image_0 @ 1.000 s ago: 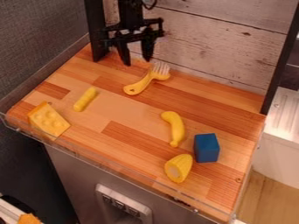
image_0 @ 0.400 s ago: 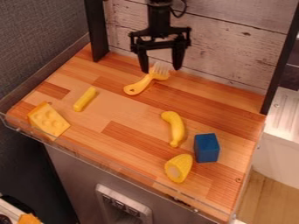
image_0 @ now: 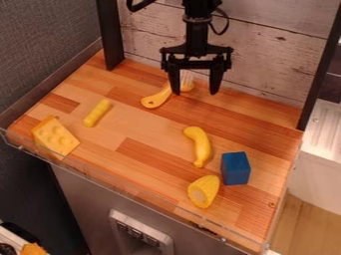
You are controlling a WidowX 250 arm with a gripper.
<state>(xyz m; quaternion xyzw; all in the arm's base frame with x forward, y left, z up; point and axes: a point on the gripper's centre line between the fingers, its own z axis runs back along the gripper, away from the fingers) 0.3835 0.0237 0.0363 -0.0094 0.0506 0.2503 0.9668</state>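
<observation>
The black gripper (image_0: 195, 92) hangs near the back of the wooden surface, open, with nothing between its fingers. Its left finger partly covers a yellow brush with pale bristles, which lies at the back centre. A yellow banana (image_0: 199, 146) rests nearer the front, below the gripper in the view. To its right stands a blue block (image_0: 235, 168), and in front is a yellow corn piece (image_0: 204, 191) with a pale cut end. On the left lie a small yellow stick (image_0: 97, 113) and a yellow cheese wedge (image_0: 55, 137).
A whitewashed plank wall (image_0: 266, 55) closes off the back, between dark posts at the left (image_0: 110, 35) and right (image_0: 322, 64). A clear low rim (image_0: 126, 182) runs along the front edge. A white unit (image_0: 323, 149) stands beyond the right side.
Across the frames the gripper has moved to the right and somewhat down in the view, from the back left to beside the brush. The objects on the surface have stayed put.
</observation>
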